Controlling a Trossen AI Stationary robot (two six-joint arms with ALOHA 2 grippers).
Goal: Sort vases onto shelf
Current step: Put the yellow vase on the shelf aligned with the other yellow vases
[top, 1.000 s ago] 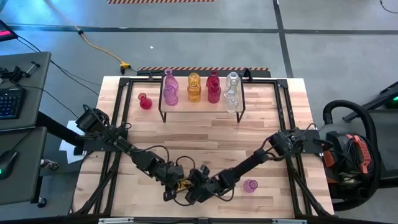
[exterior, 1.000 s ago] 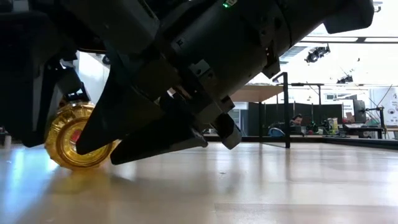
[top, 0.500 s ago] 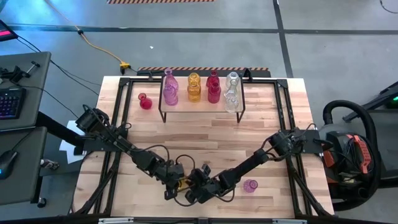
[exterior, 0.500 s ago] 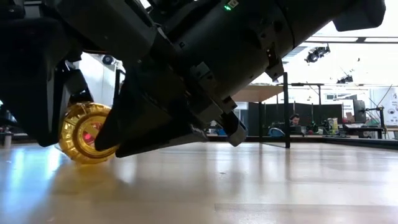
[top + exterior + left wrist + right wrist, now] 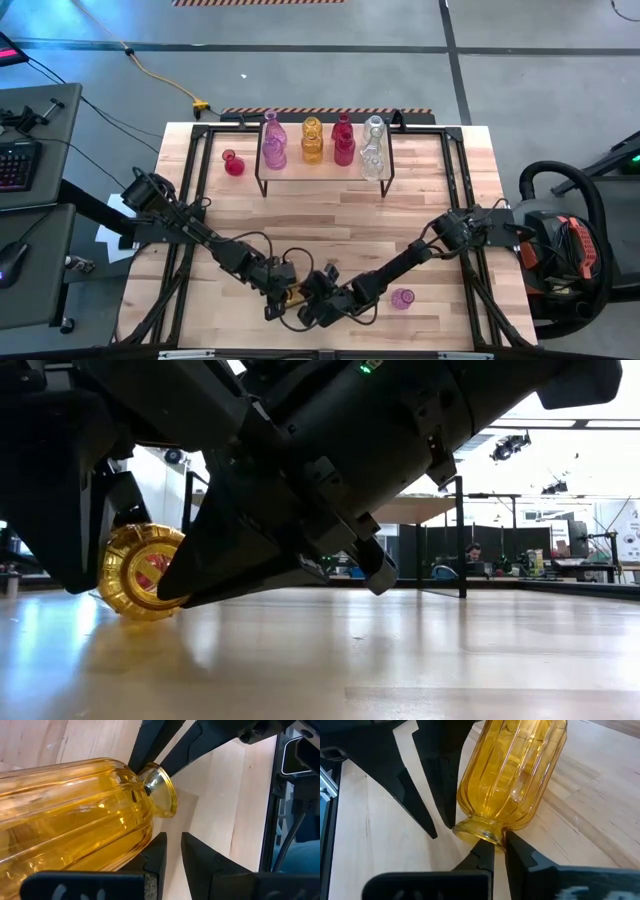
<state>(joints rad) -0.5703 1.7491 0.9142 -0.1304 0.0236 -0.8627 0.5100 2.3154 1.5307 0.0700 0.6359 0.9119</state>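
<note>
Reaching low across the table's (image 5: 420,200) near edge, I'm closing my right gripper (image 5: 494,851) against the rim of the yellow vase (image 5: 512,775), which is lying sideways beside my narrowly parted left gripper (image 5: 170,857).

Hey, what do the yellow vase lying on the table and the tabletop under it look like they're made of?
Yellow vase: looks like translucent amber glass, glossy and ribbed; light passes through and bright highlights run along its ridges. Tabletop: looks like light butcher-block wood with a smooth, slightly sheeny finish; joined strips and grain lines show.
</note>
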